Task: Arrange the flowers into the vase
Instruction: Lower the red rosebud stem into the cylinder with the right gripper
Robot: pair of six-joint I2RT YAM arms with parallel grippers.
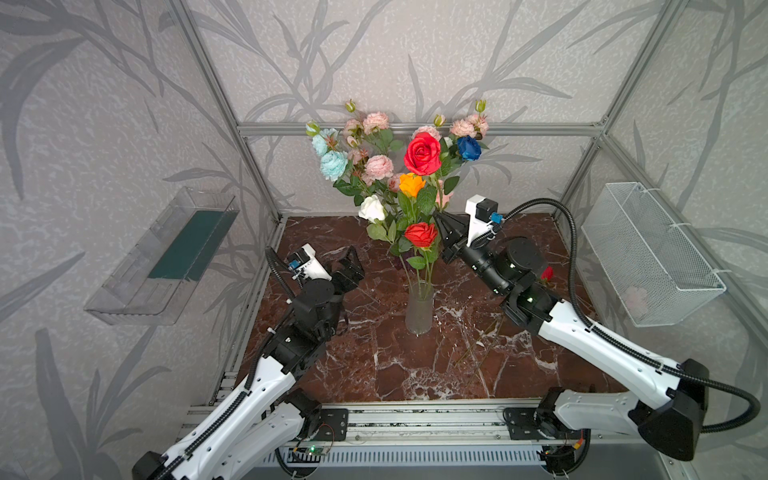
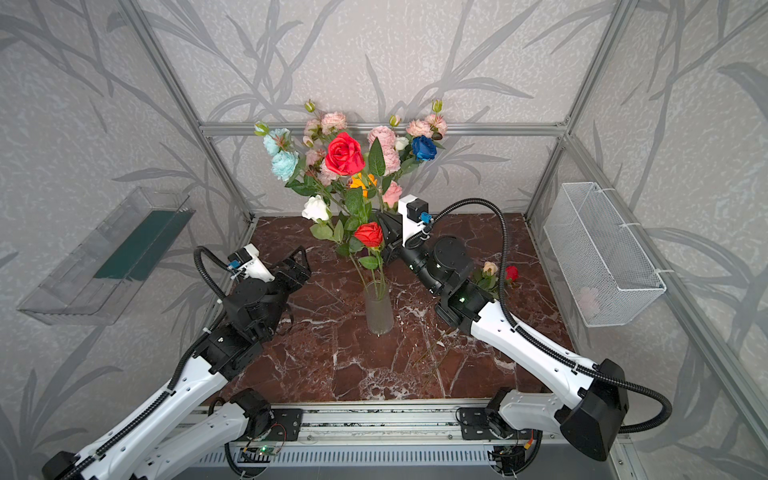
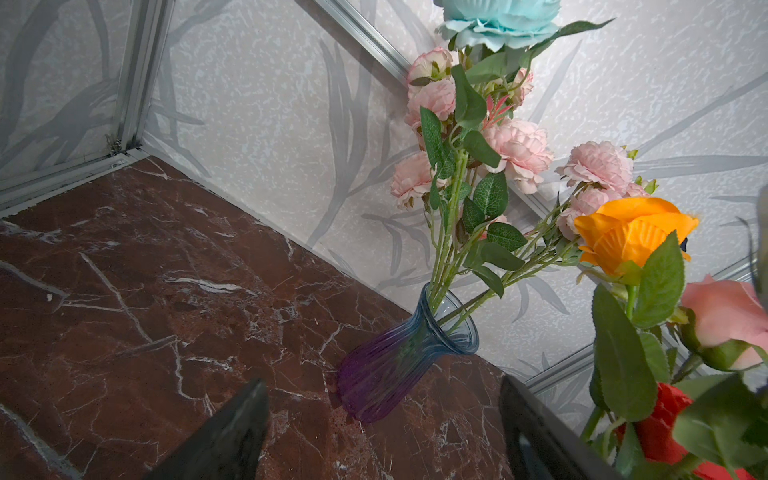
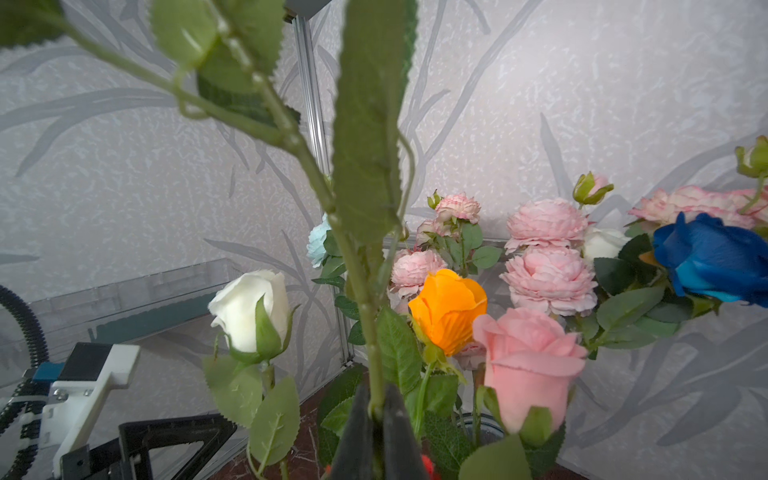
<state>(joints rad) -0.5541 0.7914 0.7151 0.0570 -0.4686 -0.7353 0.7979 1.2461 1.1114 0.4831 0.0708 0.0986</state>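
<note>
A frosted glass vase (image 1: 419, 309) (image 2: 378, 309) stands mid-table with a small red rose (image 1: 420, 235) and other flowers in it. Behind it, a purple-blue vase (image 3: 399, 365) holds frilly pink blooms (image 3: 519, 151) and turquoise ones (image 1: 332, 164). My right gripper (image 1: 435, 215) (image 2: 379, 215) (image 4: 376, 409) is shut on the green stem (image 4: 357, 266) of a big red rose (image 1: 422, 153) (image 2: 344, 153), held upright above the bouquet. My left gripper (image 1: 351, 266) (image 3: 382, 436) hangs open and empty left of the vases. A cream rose (image 2: 490, 268) and a red one (image 2: 512, 273) lie on the table behind the right arm.
A clear plastic bin (image 1: 166, 257) hangs on the left wall. A white wire basket (image 1: 648, 253) is mounted on the right wall. Aluminium frame posts (image 1: 253, 166) edge the red marble tabletop (image 1: 374, 357). Thin stems (image 1: 482, 345) lie right of the frosted vase.
</note>
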